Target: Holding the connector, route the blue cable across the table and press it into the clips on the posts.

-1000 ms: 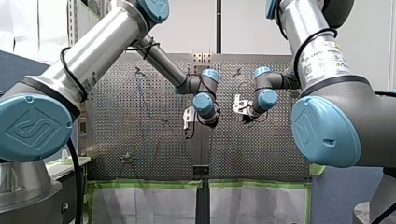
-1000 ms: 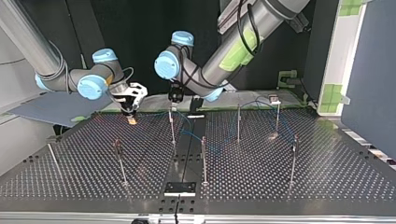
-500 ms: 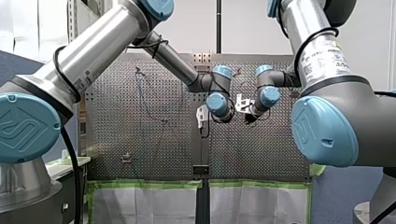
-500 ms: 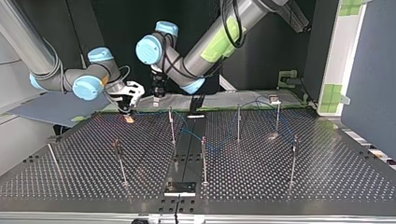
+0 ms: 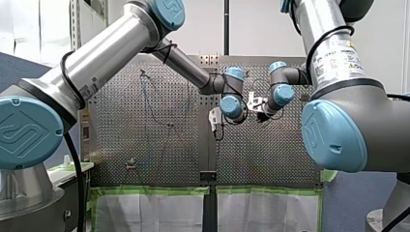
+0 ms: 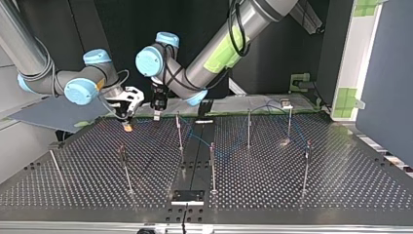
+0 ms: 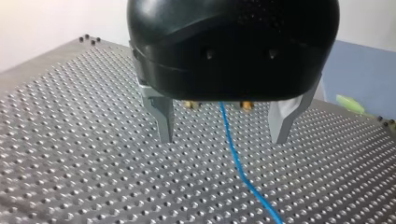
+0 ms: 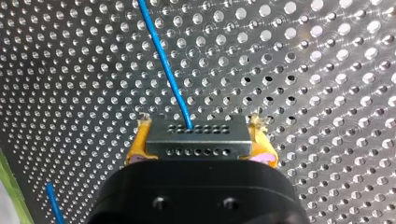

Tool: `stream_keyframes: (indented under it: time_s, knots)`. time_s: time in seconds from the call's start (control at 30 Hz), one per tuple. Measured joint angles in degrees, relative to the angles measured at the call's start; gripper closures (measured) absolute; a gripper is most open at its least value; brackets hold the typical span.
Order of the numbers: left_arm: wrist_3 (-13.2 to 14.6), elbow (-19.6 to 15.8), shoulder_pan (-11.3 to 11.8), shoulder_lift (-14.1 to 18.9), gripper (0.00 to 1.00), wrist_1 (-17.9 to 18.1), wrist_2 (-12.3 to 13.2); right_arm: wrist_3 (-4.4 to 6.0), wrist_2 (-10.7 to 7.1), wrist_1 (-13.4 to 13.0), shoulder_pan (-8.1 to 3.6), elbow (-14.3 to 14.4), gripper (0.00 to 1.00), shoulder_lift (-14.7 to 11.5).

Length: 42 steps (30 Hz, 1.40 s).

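In the top view, the perforated metal table [image 6: 341,185] fills the lower half of the frame. A small flat black plate [image 6: 187,196] lies at its near edge, bottom centre. Behind the plate, thin upright metal posts [image 6: 212,165] stand spread across the middle of the frame. The thin blue cable [image 6: 199,140] sags from post to post at centre and right of centre; I cannot tell whether it sits in any clip. Farther back, upper left of centre, the two grippers hang just over the table's far side, near each other but apart. My right gripper [image 6: 127,126] is to the left of my left gripper [image 6: 156,115].

The right wrist view shows my right gripper's yellow pads [image 8: 137,142] clamped on the two ends of a grey rectangular metal connector [image 8: 196,142] with rows of small holes. The cable leaves the connector's face and runs ahead over the table.

The left wrist view shows my left gripper's two metal fingers [image 7: 161,116] standing wide apart, holding nothing. The cable passes between them, touching neither.
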Motion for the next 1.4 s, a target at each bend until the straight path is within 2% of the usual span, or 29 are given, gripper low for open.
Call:
stream_keyframes:
  time_s: [0.13, 0.33, 0.53, 0.8, 0.83, 0.87, 0.9, 0.97, 1.0, 1.03, 1.07, 1.1, 1.17, 1.2, 1.27, 1.3, 1.37, 1.4]
  knots:
    - [-0.55, 1.91, 0.35, -1.82, 0.01, -1.53, -0.19, 0.06, -0.4, -0.09, -0.07, 0.02, 1.0, 0.0]
    - [-1.46, 4.93, 1.27, -4.38, 0.01, -2.0, -0.23, 0.16, -1.54, -0.19, -0.1, 0.05, 1.0, 0.02]
    - [-1.93, 7.16, 1.66, -4.83, 0.01, -1.82, -0.17, 0.17, -1.75, -0.21, -0.1, 0.06, 1.0, 0.04]
    - [-2.31, 7.23, 2.02, -4.88, 0.01, -1.79, -0.34, 0.22, -2.35, -0.21, -0.09, 0.05, 1.0, 0.04]
    - [-2.34, 7.2, 2.02, -4.87, 0.12, -1.77, -0.3, 0.23, -2.37, -0.21, -0.09, 0.05, 1.0, 0.04]
    - [-2.37, 7.18, 2.05, -4.87, 0.18, -1.75, -0.24, 0.24, -2.39, -0.21, -0.09, 0.04, 1.0, 0.03]
    - [-2.4, 7.15, 2.11, -4.88, 0.18, -1.73, -0.1, 0.24, -2.4, -0.21, -0.09, 0.04, 1.0, 0.04]
    - [-2.49, 7.11, 2.24, -4.92, 0.33, -1.72, 0.21, 0.24, -2.42, -0.24, -0.09, 0.04, 1.0, 0.01]
    - [-2.65, 7.09, 2.32, -4.91, 0.33, -1.71, 0.38, 0.25, -2.42, -0.25, -0.08, 0.04, 1.0, 0.01]
    - [-2.79, 7.09, 2.37, -4.91, 0.45, -1.71, 0.49, 0.25, -2.4, -0.26, -0.09, 0.03, 1.0, 0.0]
    - [-2.91, 7.08, 2.42, -4.91, 0.53, -1.73, 0.63, 0.24, -2.39, -0.27, -0.06, 0.03, 1.0, 0.0]
    - [-3.04, 7.08, 2.49, -4.89, 0.53, -1.74, 0.87, 0.24, -2.39, -0.28, -0.03, 0.03, 1.0, -0.01]
    - [-3.26, 7.05, 2.58, -4.9, 0.74, -1.77, 1.2, 0.24, -2.38, -0.29, 0.05, 0.03, 1.0, 0.0]
    - [-3.43, 7.02, 2.62, -4.91, 0.74, -1.8, 1.36, 0.25, -2.39, -0.29, 0.09, 0.03, 1.0, 0.0]
    - [-3.6, 6.98, 2.65, -4.92, 0.89, -1.84, 1.5, 0.27, -2.44, -0.29, 0.11, 0.03, 1.0, 0.01]
    - [-3.66, 6.97, 2.65, -4.89, 0.89, -1.89, 1.56, 0.29, -2.5, -0.29, 0.12, 0.03, 1.0, 0.02]
    - [-3.74, 6.94, 2.65, -4.88, 0.97, -2.06, 1.61, 0.32, -2.77, -0.29, 0.14, 0.03, 1.0, 0.01]
    - [-3.78, 6.94, 2.65, -4.88, 0.97, -2.25, 1.63, 0.32, -2.9, -0.29, 0.15, 0.03, 1.0, 0.01]
